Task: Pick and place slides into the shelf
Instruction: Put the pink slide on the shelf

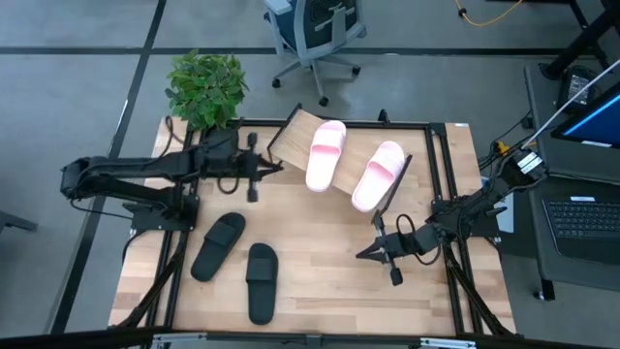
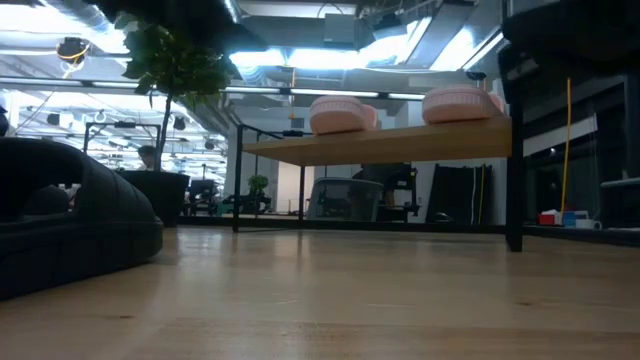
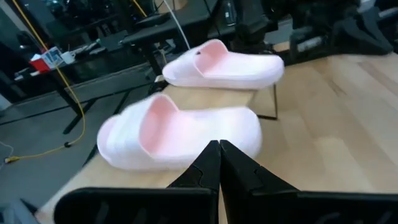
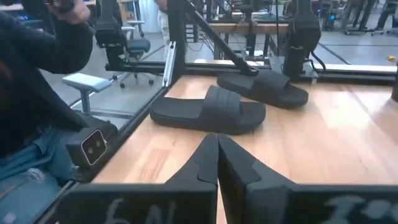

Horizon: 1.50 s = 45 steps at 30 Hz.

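Halfway through, by the look of it: two pale pink slides, one (image 1: 325, 153) and the other (image 1: 378, 174), already lying on the slanted wooden shelf (image 1: 291, 136) at the far side of the table (image 1: 320, 262). Two black slides still down on the tabletop, one (image 1: 218, 245) toward the left arm's side and the other (image 1: 262, 281) just beside it, nearer the front edge. Four slides in all, two pink, two black; one shelf; two arms.

Left gripper (image 1: 260, 167) up beside the shelf's left end, fingers pressed together on nothing, the nearer pink slide filling its wrist view just past the fingertips. Right gripper (image 1: 371, 253) well above bare table in front of the shelf's right end, likewise pinched shut and empty, pointed across the boards toward the black pair, seen well apart from it in its wrist view.

Both arms on the move, then, with neither tool carrying anything. Next in line, most likely, the nearer pink slide. Calls for opening the fingers wide, travelling to that pink slide, coming down over the strap or a side wall, and closing firmly before lifting. Free room on the shelf looks scant beside the pink ones, so placement probably needs care. A potted plant (image 1: 205, 89) at the far left corner, off the working path.
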### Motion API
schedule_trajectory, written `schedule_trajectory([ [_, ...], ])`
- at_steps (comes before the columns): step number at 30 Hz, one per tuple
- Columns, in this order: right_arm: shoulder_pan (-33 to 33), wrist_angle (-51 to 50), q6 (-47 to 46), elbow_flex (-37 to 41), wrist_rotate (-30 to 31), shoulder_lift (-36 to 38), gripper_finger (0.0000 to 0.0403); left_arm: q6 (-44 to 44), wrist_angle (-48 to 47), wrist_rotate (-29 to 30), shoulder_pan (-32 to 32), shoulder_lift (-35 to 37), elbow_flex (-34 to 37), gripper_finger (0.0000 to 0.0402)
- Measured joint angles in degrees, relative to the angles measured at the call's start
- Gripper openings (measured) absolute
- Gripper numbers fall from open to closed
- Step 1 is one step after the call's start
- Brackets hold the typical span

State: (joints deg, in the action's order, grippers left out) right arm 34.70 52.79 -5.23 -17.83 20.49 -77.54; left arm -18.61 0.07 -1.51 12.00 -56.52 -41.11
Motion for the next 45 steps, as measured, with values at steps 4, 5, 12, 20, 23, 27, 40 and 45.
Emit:
schedule_trajectory([
  [4,0.00,0.42,-1.51,1.88,0.00,0.00,0.0003,-1.83,0.03,-0.23,1.04,-7.74,-6.29,0.0000],
  [5,0.00,0.46,-1.91,2.19,0.00,0.00,0.0003,-3.02,-0.10,-0.22,1.25,-9.78,-7.81,0.0000],
  [12,1.69,0.32,-5.08,2.99,-0.80,0.00,0.0004,-9.16,-4.92,-0.24,2.27,-22.70,-18.75,0.0000],
  [20,7.95,0.21,-8.09,0.95,-0.66,0.00,0.0004,-11.88,-11.70,2.48,2.70,-32.08,-29.73,0.0000],
  [23,10.28,-0.58,-8.07,-0.89,-0.60,0.00,0.0004,-14.04,-11.72,2.75,2.12,-32.99,-31.88,0.0000],
  [27,13.42,-4.25,-7.45,-2.49,4.44,0.00,0.0004,-15.11,-11.61,9.51,1.08,-33.21,-34.22,0.0000],
  [40,15.43,-6.44,-7.84,-2.38,9.20,-0.02,0.0004,-20.67,-16.42,14.90,-0.97,-33.17,-34.97,0.0000],
  [45,15.43,-6.29,-9.31,-2.36,11.12,-0.02,0.0004,-21.18,-17.35,16.43,-1.63,-33.17,-34.98,0.0002],
])
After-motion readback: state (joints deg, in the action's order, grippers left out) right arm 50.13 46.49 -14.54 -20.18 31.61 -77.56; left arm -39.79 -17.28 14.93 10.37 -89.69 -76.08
